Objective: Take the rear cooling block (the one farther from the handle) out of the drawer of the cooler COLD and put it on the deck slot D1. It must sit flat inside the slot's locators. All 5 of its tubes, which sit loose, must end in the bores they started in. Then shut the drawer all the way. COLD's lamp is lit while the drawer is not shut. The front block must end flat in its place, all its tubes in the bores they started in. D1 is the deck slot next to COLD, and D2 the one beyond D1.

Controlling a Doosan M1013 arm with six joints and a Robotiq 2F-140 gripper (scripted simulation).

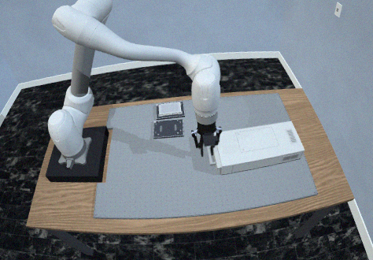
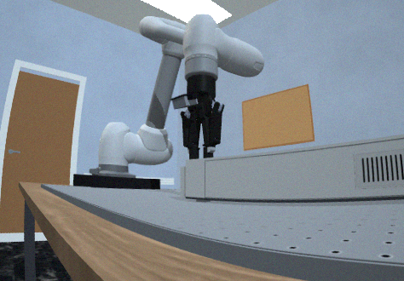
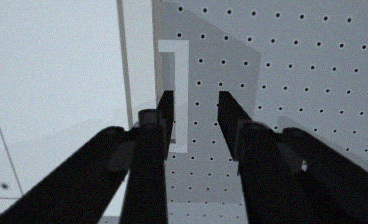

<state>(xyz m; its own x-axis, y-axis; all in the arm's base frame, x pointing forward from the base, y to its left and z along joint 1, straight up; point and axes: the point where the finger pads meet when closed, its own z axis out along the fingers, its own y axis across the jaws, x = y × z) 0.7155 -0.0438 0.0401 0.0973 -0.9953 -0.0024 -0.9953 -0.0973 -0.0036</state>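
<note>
Blue-walled room, wooden table point(image 1: 71, 208) with a grey perforated deck mat point(image 1: 157, 184) on it, arm bolted to a black base point(image 1: 98, 137) at the left end. The cooler COLD point(image 1: 260, 146) sits on the right side of the mat, a plain white box with its drawer closed, as far as I can tell. So the rear cooling block is inside and out of sight for now, tubes too.

We're at the very first step here: getting the drawer open. The gripper point(image 1: 205, 146) hangs pointing straight down at the left end of the cooler, right over the drawer handle point(image 3: 181, 95), that pale bracket sticking off the front face. In the wrist view the fingers are partly closed with a gap between them and nothing in it, one finger over the opening between the handle bar and the drawer front and the other over bare mat.

The two deck slots are to the left and farther back: a dark plate point(image 1: 168, 129) and a lighter one point(image 1: 170, 110) beyond it. I'd guess the dark one is D1, being nearer COLD.

Next I'd say: drop lower until the fingers straddle the handle, clamp it, then pull left in a straight, slow line so the loose tubes don't jump.
</note>
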